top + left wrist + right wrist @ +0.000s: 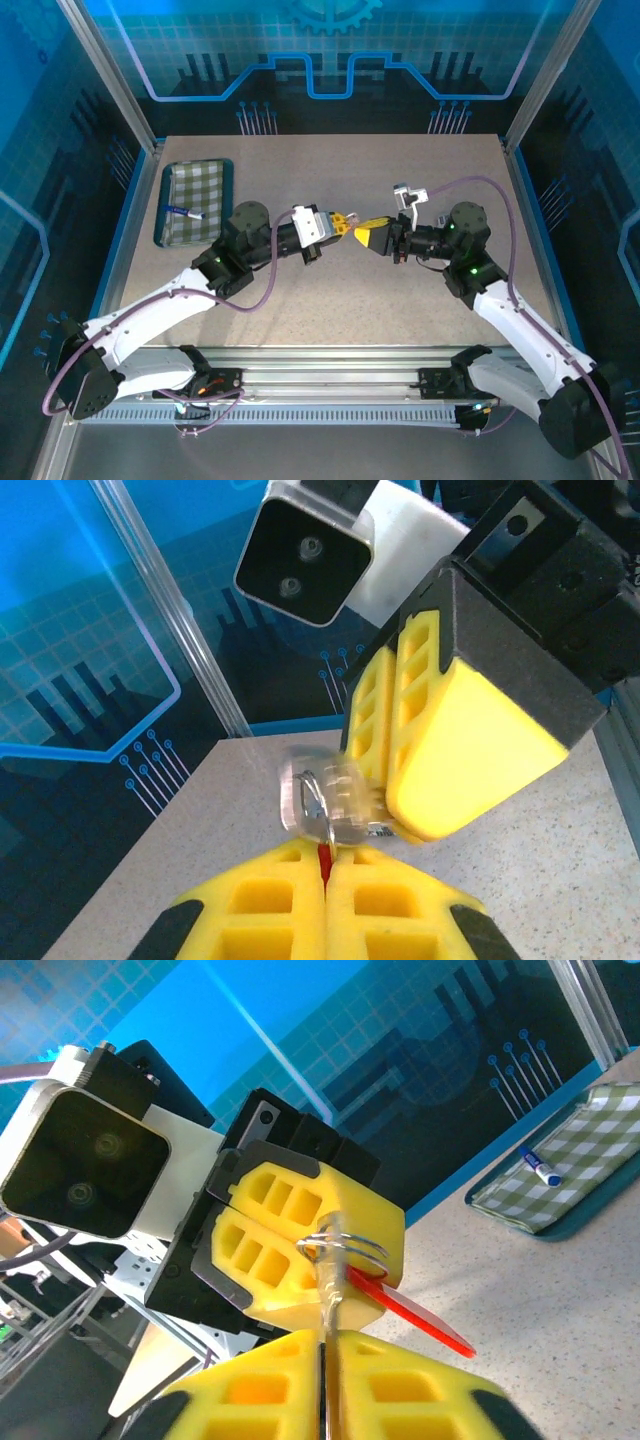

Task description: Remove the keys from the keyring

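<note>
1. Two grippers, the left gripper (346, 222) and the right gripper (368, 233), are meeting tip to tip above the middle of the table (330, 320). They are working off its surface, likely so the small parts can be handled in the air.
2. The left gripper is pinching the red keyring (415, 1315) with its fingers pressed together, and the red strip is sticking out sideways. This is apparently serving as the anchoring hold.
3. The right gripper is gripping the clear plastic piece with its fingers nearly touching. The plastic edge is running into the seam between them, seemingly ready for a pull or twist.
4. A silver wire loop (345, 1250) is sitting between the two grips against the left fingers. It is apparently linking plastic piece and keyring, so the piece is not yet looking free.
5. Farther back on the left, a blue-and-white pen (184, 211) is lying on a green checked tray (205, 185), well apart from the work.
6. No brand, label or writing is showing legibly; the pen is too small to read.
</note>
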